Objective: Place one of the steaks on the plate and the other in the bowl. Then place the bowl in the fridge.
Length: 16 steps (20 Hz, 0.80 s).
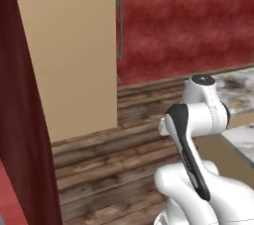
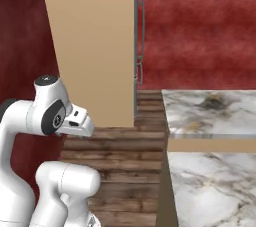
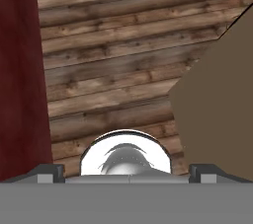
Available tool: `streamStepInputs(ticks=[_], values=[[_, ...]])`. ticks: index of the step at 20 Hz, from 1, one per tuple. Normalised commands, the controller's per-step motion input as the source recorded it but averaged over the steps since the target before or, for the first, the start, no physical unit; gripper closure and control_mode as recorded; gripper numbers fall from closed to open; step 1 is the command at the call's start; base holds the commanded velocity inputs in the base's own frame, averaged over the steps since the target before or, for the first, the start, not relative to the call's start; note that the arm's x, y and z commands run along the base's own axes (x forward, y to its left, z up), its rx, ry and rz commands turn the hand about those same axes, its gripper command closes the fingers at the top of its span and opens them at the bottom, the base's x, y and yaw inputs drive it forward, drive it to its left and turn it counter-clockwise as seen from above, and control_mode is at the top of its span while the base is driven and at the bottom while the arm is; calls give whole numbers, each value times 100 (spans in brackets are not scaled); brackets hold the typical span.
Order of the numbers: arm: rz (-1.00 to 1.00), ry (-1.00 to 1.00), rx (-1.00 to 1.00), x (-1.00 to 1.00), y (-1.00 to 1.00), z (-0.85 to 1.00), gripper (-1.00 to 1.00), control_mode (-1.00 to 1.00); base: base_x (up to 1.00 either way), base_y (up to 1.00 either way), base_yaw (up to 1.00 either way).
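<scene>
While facing tall tan wood panel [image 2: 92, 46] beside marble counter [image 2: 210, 106], fingers spread and grasping nothing; probably searching for steaks, needs turning right.

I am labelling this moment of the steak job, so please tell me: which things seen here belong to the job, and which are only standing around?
For the job:
- gripper, open, holding nothing

Only standing around:
- tan wood panel with bar handle
- red wall
- marble counter
- plank floor
</scene>
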Motion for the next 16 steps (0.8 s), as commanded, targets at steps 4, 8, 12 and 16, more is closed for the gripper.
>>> streamStepInputs(ticks=[4, 8, 12, 16], values=[[0, 0, 0, 0, 0, 0, -100, 100, 99, 35, -28], [0, 0, 0, 0, 0, 0, -100, 100, 94, 47, -34], [0, 0, 0, 0, 0, 0, -100, 100, 80, 79, -42], [0, 0, 0, 0, 0, 0, -100, 100, 68, 70, -43]])
